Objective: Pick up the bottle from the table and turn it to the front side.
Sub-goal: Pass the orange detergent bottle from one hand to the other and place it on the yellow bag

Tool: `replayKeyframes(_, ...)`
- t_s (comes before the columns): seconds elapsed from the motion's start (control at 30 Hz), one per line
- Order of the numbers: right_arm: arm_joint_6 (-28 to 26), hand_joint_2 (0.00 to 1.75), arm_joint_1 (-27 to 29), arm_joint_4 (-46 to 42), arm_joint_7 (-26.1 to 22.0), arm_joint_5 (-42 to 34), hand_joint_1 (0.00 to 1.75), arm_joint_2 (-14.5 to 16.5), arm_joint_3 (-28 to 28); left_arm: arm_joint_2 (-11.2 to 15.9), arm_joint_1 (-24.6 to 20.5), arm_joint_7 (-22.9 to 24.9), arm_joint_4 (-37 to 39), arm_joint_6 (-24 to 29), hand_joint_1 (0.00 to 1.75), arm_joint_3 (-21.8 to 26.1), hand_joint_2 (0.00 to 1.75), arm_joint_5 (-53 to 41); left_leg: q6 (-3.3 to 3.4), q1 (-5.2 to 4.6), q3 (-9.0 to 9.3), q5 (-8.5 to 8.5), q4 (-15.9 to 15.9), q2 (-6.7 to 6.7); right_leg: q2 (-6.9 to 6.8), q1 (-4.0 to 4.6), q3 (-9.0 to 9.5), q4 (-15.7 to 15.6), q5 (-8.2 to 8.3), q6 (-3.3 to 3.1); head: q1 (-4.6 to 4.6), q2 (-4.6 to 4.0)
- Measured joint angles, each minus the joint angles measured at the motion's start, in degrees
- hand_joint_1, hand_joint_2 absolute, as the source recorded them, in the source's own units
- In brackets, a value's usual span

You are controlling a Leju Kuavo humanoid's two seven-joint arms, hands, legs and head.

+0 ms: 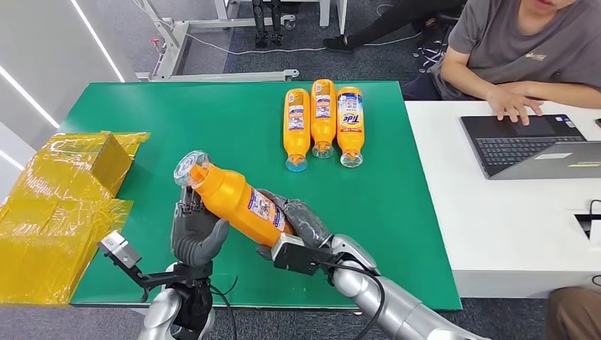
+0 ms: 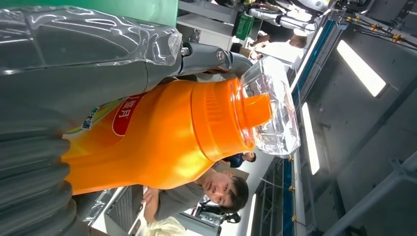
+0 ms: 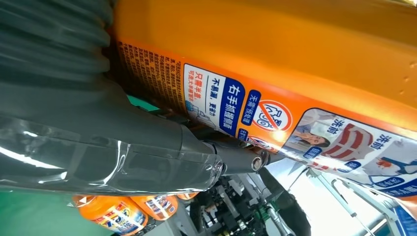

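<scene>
An orange detergent bottle [image 1: 232, 199] with a clear cap [image 1: 190, 169] hangs tilted above the near part of the green table [image 1: 177, 120], cap pointing up and left. My left hand [image 1: 195, 234] is open beside its upper part just below the cap. Around the lower body my right hand [image 1: 298, 218] grips the bottle, with the printed back label facing up. In the left wrist view the bottle [image 2: 157, 137] and cap [image 2: 273, 108] lie against my thumb [image 2: 74, 64]. The right wrist view has the label side of the bottle [image 3: 275, 64] over my right hand [image 3: 98, 128].
Three more orange bottles [image 1: 322, 122] lie side by side at the table's far middle, caps toward me. A yellow-wrapped box [image 1: 64, 198] sits at the left edge. On the right stands a white table [image 1: 496, 234] with a laptop [image 1: 524, 145], where a person [image 1: 524, 49] types.
</scene>
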Motion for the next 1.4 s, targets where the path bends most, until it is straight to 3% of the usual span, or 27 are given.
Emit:
replayKeyframes(0.53, 6.81, 1.75, -1.00, 0.84, -0.38, 0.32, 1.75, -0.32, 1.03, 0.96, -1.94, -0.01, 3.52, 0.13, 0.00, 0.32, 1.75, -0.41, 0.00, 0.00, 0.00, 0.00, 0.01, 0.00, 0.01, 0.00, -0.02, 0.00, 0.00, 0.00, -0.01, 0.00)
replayKeyframes(0.83, 9.68, 1.75, -0.21, 0.22, 0.73, 1.94, 1.75, -1.44, 1.56, 1.92, -2.33, -0.01, 4.21, 2.78, 0.00, 1.70, 1.75, -2.78, 0.00, 0.00, 0.01, 0.00, 0.01, 0.00, 0.01, 0.00, -0.01, 0.00, 0.00, 0.00, 0.01, 0.00)
replayKeyframes(0.9, 9.68, 1.75, 0.66, -0.43, 0.99, 2.51, 1.75, -1.91, 1.62, 2.14, -2.31, -0.01, 4.21, 3.19, 0.10, 2.43, 1.75, -3.02, 0.00, 0.00, 0.00, 0.00, 0.01, 0.00, 0.00, 0.00, -0.01, 0.00, 0.00, 0.00, 0.00, 0.00)
replayKeyframes(1.03, 8.75, 1.75, 2.64, -1.76, 1.54, 3.78, 1.75, -3.07, 1.63, 2.42, -2.11, -0.01, 4.20, 3.42, 1.75, 3.66, 1.75, -4.03, 0.00, 0.00, -0.01, -0.01, 0.00, 0.00, 0.00, 0.00, -0.01, -0.01, 0.00, 0.00, 0.00, 0.00)
replayKeyframes(1.4, 3.96, 1.75, 6.92, -5.41, 3.66, 9.74, 1.75, -4.05, -0.84, 2.75, -1.34, 0.64, 4.14, 0.19, 1.75, 3.85, 1.75, -3.44, 0.00, 0.00, 0.00, -0.01, 0.01, 0.00, 0.00, 0.00, -0.01, -0.01, 0.00, 0.00, 0.00, 0.00)
